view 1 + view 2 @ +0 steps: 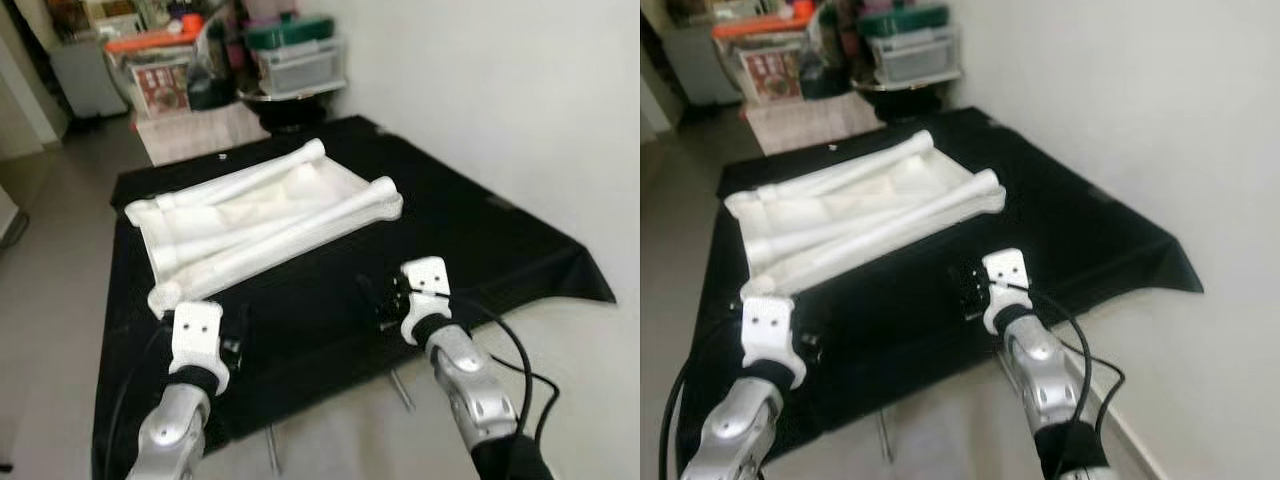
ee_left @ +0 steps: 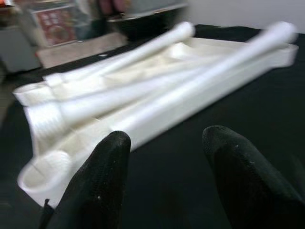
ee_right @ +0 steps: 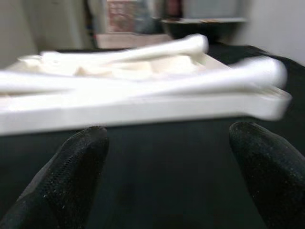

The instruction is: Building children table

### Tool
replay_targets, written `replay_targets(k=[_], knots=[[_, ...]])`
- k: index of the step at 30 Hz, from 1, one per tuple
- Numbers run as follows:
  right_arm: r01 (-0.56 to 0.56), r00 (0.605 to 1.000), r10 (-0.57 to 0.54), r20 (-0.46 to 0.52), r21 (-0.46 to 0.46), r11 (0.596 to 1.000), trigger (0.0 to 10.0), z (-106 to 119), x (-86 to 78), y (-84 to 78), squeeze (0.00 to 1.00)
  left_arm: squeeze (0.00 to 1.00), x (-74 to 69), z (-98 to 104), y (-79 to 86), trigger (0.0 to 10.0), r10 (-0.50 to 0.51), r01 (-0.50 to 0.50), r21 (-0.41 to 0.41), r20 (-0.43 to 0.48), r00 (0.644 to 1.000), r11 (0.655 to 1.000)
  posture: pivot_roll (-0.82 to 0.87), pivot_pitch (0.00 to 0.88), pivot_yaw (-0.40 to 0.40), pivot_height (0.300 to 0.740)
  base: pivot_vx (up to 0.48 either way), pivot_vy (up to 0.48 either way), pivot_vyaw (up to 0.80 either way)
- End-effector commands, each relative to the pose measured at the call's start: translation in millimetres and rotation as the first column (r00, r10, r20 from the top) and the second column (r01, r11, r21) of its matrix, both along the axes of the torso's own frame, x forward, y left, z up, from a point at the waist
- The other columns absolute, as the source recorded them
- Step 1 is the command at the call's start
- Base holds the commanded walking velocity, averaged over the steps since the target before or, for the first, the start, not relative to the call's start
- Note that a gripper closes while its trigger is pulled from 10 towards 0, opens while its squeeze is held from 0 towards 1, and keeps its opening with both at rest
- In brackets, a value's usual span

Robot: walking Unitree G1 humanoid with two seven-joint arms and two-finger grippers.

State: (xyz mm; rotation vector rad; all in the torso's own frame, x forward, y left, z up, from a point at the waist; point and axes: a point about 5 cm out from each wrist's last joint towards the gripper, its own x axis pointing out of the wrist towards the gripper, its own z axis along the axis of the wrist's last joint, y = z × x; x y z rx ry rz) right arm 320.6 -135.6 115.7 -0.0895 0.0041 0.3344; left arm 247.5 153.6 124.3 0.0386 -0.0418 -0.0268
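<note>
Left eye view: a white tabletop (image 1: 262,215) lies upside down on a low surface draped in a black cloth (image 1: 480,240), set at a slant, nearer the far left corner than the near edge. Several white legs (image 1: 290,232) lie loose on it, lengthwise; one runs along its far rim, another along its near rim. The left gripper (image 1: 238,338) hovers over the cloth by the near left edge, just short of the tabletop's near corner. The right gripper (image 1: 378,298) hangs over the cloth near the middle of the near edge, apart from the tabletop. Storage boxes (image 1: 298,55) and clutter stand beyond the far edge, beside a white wall (image 1: 500,90).

Right eye view: the same layout; a black cable (image 1: 1085,375) loops beside the right arm.

Left wrist view: its two black fingers (image 2: 97,186) are spread apart, holding nothing, above the black cloth. The tabletop's rounded corner socket (image 2: 40,174) lies just beyond the fingertips, with the blurred legs stretching away.

Right wrist view: the fingers (image 3: 71,176) stand wide apart and empty over the cloth, facing the tabletop's long side, which is blurred.
</note>
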Motion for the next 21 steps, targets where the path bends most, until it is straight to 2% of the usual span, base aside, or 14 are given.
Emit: replay_targets(k=[1, 11, 14, 15, 17, 21], knots=[[-0.036, 0.999, 0.035, 0.014, 0.012, 0.999, 10.0, 2, 0.2, 9.3, 0.00, 0.00, -0.5, -1, 9.5, 10.0, 0.030, -0.030, 0.018, -0.007, 1.000, 0.999, -0.04, 0.000, 0.054, 0.740, 0.431, 0.000, 0.00], [-0.138, 0.987, 0.137, 0.079, 0.007, 0.990, 10.0, 12, -1.8, 16.2, 0.00, 0.00, -2.3, -1, 10.8, 10.0, 0.030, -0.029, 0.032, -0.011, 0.999, 0.999, -0.03, 0.000, 0.059, 0.740, 0.425, 0.000, 0.00], [-0.213, 0.965, 0.221, 0.141, -0.070, 0.974, 10.0, 27, 0.5, 16.5, 0.00, 0.00, -2.1, -1, 11.0, 10.0, 0.046, -0.045, 0.045, -0.024, 0.999, 0.998, -0.02, 0.000, 0.063, 0.740, 0.085, 0.000, 0.80], [-0.213, 0.965, 0.221, 0.141, -0.070, 0.974, 10.0, 27, 0.5, 16.5, 0.00, 0.00, -2.1, -1, 11.0, 10.0, 0.046, -0.045, 0.045, -0.024, 0.999, 0.998, -0.02, 0.000, 0.063, 0.740, 0.000, 0.000, 0.80], [-0.265, 0.946, 0.278, 0.165, -0.092, 0.960, 10.0, 36, 1.9, 17.4, 0.00, 0.00, -2.1, -1, 10.0, 10.0, 0.037, -0.036, 0.042, -0.029, 0.999, 0.998, -0.02, 0.000, 0.062, 0.740, 0.000, 0.000, 0.80], [-0.417, 0.871, 0.450, 0.198, -0.186, 0.890, 10.0, 55, -1.0, 24.0, 0.00, 0.00, -4.1, 3, 0.2, 10.0, -0.028, 0.029, 0.044, -0.022, 0.999, 0.999, -0.02, 0.000, 0.058, 0.740, 0.000, 0.000, 0.80]])
